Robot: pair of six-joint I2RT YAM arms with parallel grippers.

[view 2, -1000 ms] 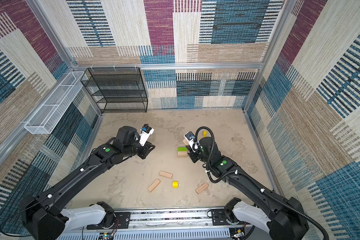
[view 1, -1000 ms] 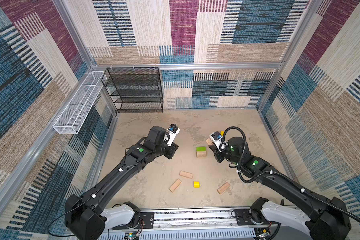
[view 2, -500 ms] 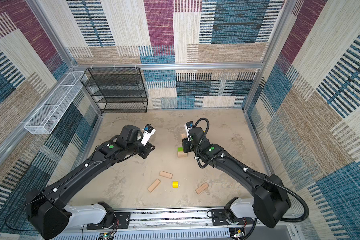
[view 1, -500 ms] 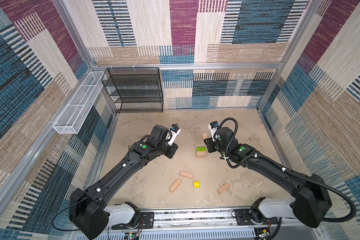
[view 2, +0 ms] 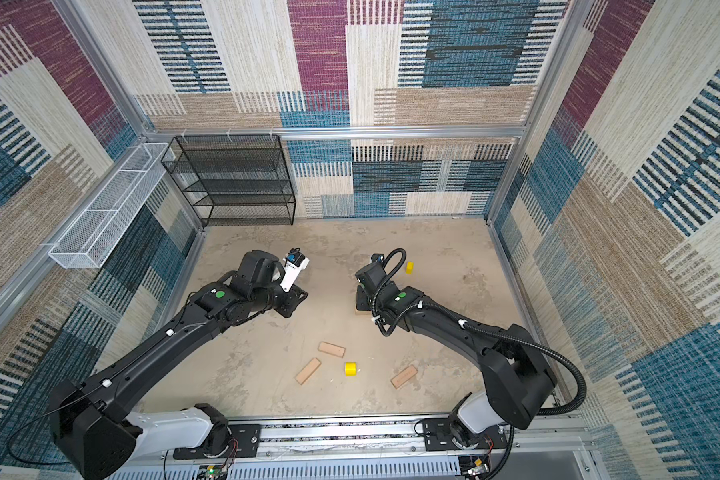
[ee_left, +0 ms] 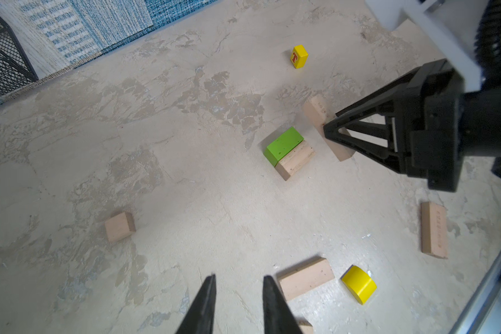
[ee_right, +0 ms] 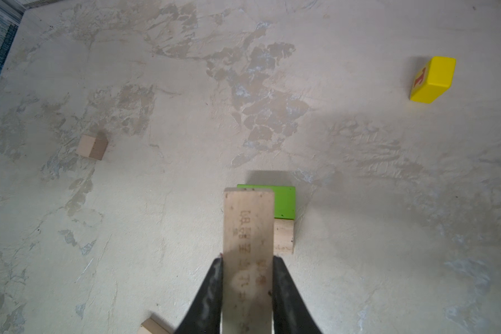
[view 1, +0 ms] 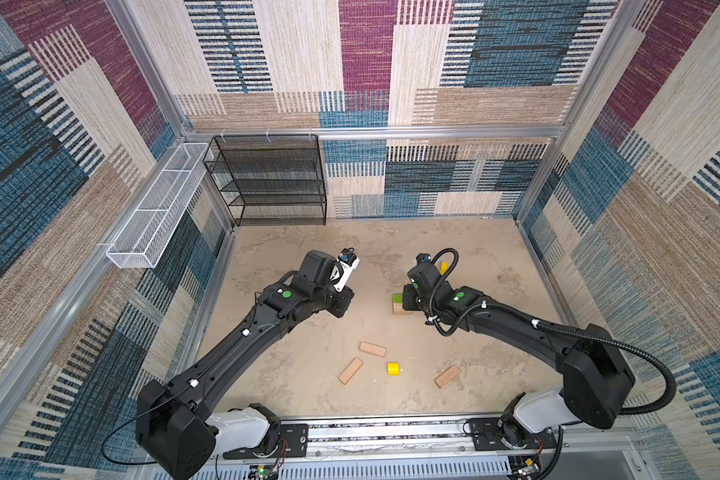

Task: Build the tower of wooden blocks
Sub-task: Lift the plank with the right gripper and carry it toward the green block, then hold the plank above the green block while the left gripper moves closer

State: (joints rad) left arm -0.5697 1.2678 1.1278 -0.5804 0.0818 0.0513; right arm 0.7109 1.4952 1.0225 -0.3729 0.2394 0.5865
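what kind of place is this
Probably a robot test cell: a left arm and right arm mounted on a metal rail, carpet-patterned walls closing it in, wood blocks scattered on the floor.

On the tabletop (view 1: 300, 374), a brick (view 1: 396, 298) lay mid-scene with a plank (view 1: 400, 309) touching its near side. Just right of that pair, the right hand (ee_right: 246, 266) gripped a second plank (ee_right: 248, 225). A lettered block (view 1: 444, 267) sat farther right and farther back. A cube (ee_left: 119, 227) lay left of the pair. Toward the near edge lay three loose planks (view 1: 372, 349) (view 1: 350, 370) (view 1: 447, 376), with a rounded piece (view 1: 393, 368) among them. A rack (view 1: 267, 183) stood in the far left corner.
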